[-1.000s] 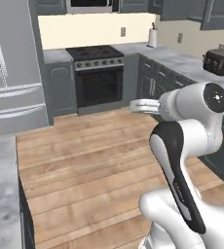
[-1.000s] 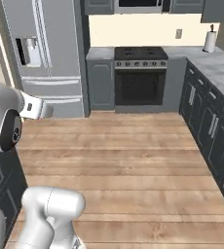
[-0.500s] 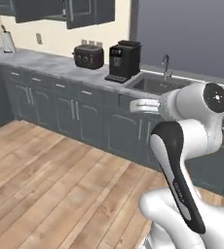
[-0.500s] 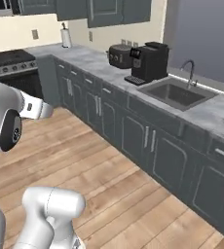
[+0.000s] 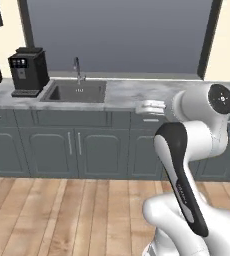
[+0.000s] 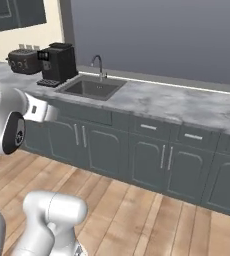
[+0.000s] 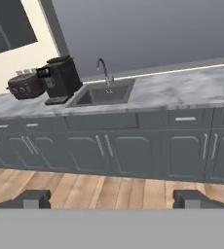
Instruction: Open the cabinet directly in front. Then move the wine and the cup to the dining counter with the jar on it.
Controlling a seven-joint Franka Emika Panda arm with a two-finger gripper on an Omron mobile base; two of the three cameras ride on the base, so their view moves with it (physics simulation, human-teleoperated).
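My gripper (image 7: 114, 199) is open, with nothing between its two dark fingertips (image 7: 32, 198). It hangs in the air in front of the lower cabinets, at about counter height, and points at a sink counter (image 7: 182, 90). The white hand shows as the gripper (image 5: 149, 106) in the left base view and as the gripper (image 6: 42, 111) in the right base view. A corner of a dark grey upper wall cabinet (image 7: 4, 24) with a recessed panel shows at the top left, far from the hand. The wine, the cup, the jar and the dining counter are out of view.
The marble counter (image 6: 177, 102) holds a sink (image 7: 106, 94) with a faucet, a black coffee machine (image 7: 63, 78) and a black toaster (image 7: 25, 86) further left. Grey lower cabinets (image 5: 87, 150) stand under it, a large window (image 5: 117, 35) above. A wooden floor (image 5: 62, 215) lies in front.
The whole picture has swung, so the camera has moved: from the stove, past the toaster corner, to the sink counter. The arm keeps its pose and the gripper stays open.
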